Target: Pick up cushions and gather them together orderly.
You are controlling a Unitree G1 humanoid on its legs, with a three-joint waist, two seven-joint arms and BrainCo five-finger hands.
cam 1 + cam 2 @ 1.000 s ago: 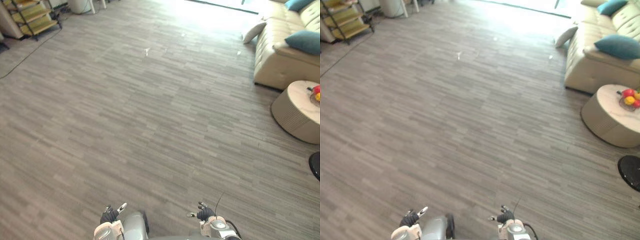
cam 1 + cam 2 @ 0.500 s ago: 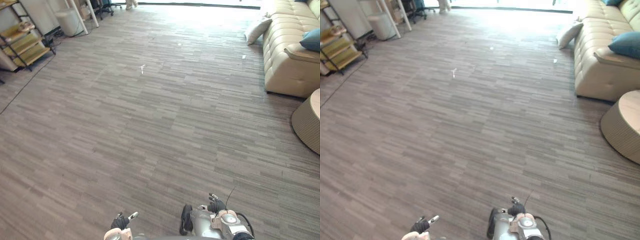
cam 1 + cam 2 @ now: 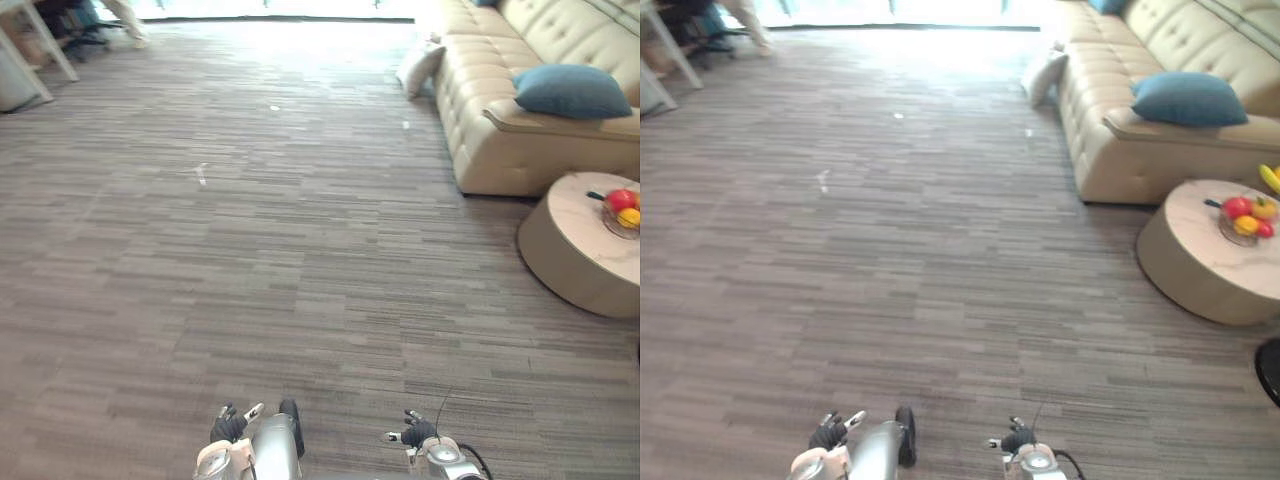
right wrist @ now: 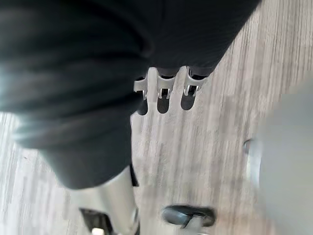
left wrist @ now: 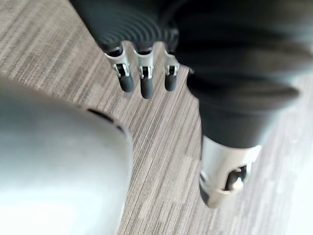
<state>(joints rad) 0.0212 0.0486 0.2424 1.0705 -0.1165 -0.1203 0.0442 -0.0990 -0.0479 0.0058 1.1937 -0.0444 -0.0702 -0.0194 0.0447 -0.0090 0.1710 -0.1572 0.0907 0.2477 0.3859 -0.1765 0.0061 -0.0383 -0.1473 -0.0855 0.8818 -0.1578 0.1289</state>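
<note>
we see left hand (image 3: 232,427) and right hand (image 3: 415,433) low at 6 o'clock, both with fingers loose and empty (wrist views agree), teal cushion (image 3: 570,90) on sofa (image 3: 490,150) at 2 o'clock, cream cushion (image 3: 420,68) on floor (image 3: 300,250) against sofa front at 1 o'clock

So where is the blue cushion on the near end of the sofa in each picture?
Left eye view: the blue cushion is at the upper right, on the cream sofa.
Right eye view: the cushion is at the upper right too, a little further from the edge.
Left wrist view: the left hand over the floor.
Right wrist view: the right hand over the floor.
Shared landmark: the round table, nearer than the cushion in both eye views.
</note>
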